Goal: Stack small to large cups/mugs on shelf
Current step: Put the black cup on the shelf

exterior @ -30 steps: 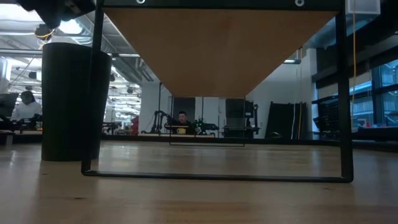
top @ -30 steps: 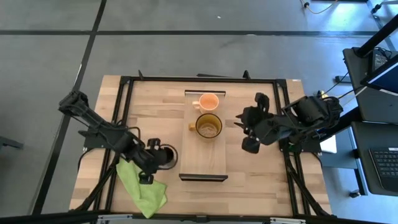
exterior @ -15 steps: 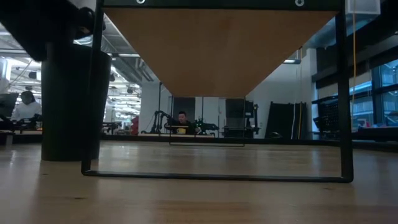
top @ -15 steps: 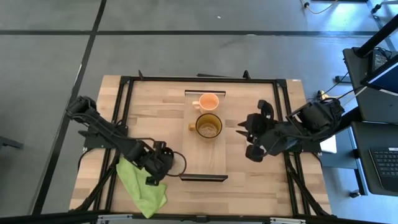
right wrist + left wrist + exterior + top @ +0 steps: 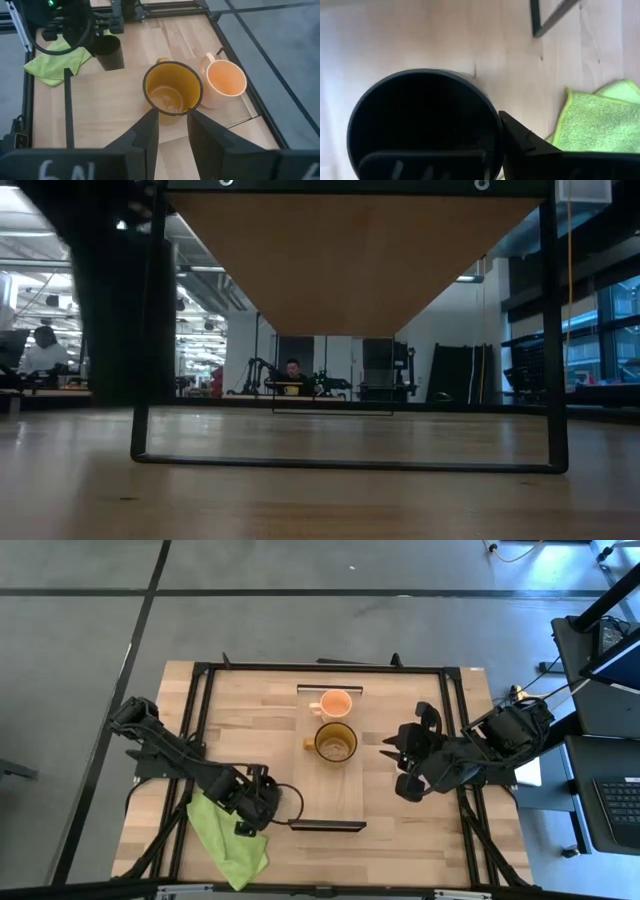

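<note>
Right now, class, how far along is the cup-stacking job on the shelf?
Done: the peach mug and amber mug sit side by side on the shelf. In hand: the left gripper grips the black cup beside the shelf. Left: placing it. The right gripper waits open, right of the shelf.

Only blurred pale marks resembling "6N" are seen on the right gripper (image 5: 172, 131) body, right wrist view; no other text is readable.
</note>
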Tool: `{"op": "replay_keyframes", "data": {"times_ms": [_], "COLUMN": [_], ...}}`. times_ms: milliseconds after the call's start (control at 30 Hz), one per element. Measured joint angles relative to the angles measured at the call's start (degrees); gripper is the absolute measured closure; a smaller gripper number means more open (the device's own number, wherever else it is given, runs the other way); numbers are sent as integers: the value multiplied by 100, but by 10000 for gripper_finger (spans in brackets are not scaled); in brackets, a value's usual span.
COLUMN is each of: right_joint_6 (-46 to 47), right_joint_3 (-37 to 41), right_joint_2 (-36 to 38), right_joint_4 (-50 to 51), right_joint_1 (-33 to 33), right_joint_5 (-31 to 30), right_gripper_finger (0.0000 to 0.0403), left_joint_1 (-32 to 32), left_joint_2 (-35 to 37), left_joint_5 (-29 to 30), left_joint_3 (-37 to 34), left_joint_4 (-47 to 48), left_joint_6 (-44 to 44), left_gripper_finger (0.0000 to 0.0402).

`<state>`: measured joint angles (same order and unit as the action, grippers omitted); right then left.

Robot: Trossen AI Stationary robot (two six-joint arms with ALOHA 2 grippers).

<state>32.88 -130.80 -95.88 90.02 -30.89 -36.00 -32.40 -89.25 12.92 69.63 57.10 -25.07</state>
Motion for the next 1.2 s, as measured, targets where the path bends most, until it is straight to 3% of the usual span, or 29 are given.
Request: {"op": "replay_keyframes", "data": {"times_ms": [133,233,467,800,967,1200], "right_joint_6": [-15,-33,-55,459,826,706], "right_joint_3": [0,2,4,4,4,4], "right_joint_2": [0,26,181,792,931,850], "right_joint_4": [0,0,0,2,0,0], "right_joint_1": [0,0,0,449,765,977], "right_joint_5": [-36,-45,-279,-302,-166,-37], "right_gripper_finger": [299,299,299,299,299,299], "left_joint_1": [69,103,372,775,1110,1139], "left_joint_2": [-2,0,-137,-1941,-2107,-2201], "left_joint_5": [90,233,-47,-388,-1235,-1035], "left_joint_3": [879,1932,3982,6534,6502,6535], "left_joint_4": [944,1743,2010,3330,2879,2760], "left_joint_6": [81,187,640,1705,1698,1915], "left_gripper_finger": [397,398,399,400,401,401]}}
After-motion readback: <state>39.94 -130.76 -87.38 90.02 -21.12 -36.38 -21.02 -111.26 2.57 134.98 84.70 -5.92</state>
